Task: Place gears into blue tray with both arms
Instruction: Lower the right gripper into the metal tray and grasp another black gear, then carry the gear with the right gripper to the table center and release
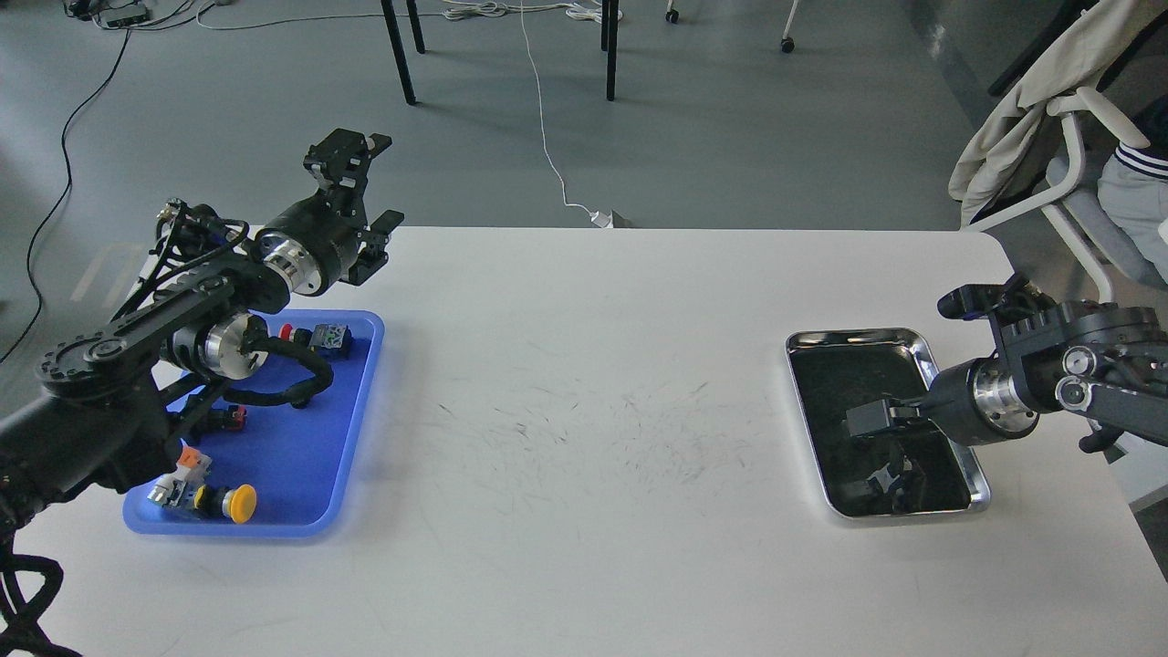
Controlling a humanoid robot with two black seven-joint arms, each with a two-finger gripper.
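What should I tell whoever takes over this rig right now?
Left gripper: open, empty, raised over the far edge of the table.
Right gripper: low inside the shiny steel tray; open or shut unclear.
The blue tray holds push-button switches, including a yellow-capped one; no black gears can be made out anywhere.
Done: unclear. Left: confirm gear positions before moving on.

The blue tray (351, 429) looks like smooth, slightly glossy plastic. The steel tray (922, 351) is polished metal with a dark mirror-like bottom. The worktop (593, 547) is matt white, scuffed with fine dark scratches mid-surface. Both arms are matt black with shiny silver wrist rings.
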